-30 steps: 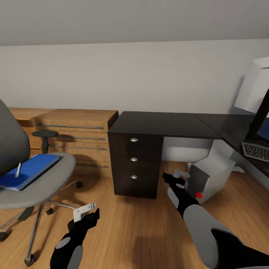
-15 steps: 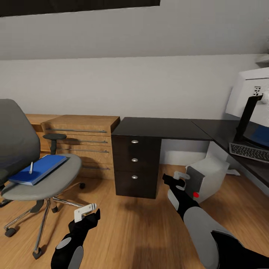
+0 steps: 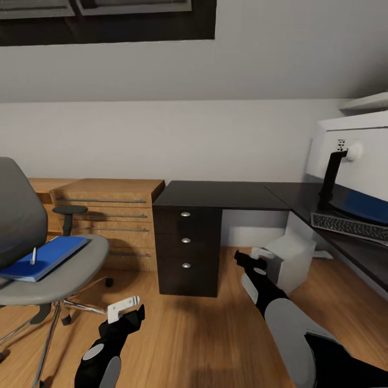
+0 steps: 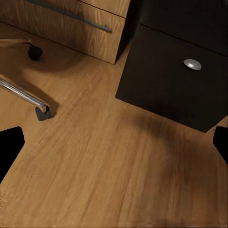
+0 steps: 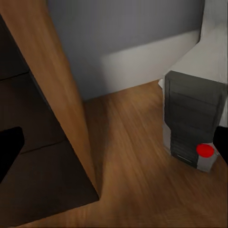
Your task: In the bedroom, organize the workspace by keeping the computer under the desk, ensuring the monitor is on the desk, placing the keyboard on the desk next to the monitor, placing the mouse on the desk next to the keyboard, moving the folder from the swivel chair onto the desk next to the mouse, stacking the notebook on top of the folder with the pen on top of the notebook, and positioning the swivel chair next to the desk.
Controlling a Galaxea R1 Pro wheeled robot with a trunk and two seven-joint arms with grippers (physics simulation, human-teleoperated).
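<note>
On the swivel chair (image 3: 70, 272) — folder (image 3: 46, 257), pen (image 3: 33, 255) atop.

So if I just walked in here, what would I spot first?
Probably the bright blue folder lying on the grey swivel chair at the left, with a small pen on it. Next, the long black desk in the middle, with the monitor and keyboard on its right wing, and the computer on the floor beneath.

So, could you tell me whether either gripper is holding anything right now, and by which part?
Nothing is held. The left gripper and right gripper are both open and empty above the wooden floor.
</note>
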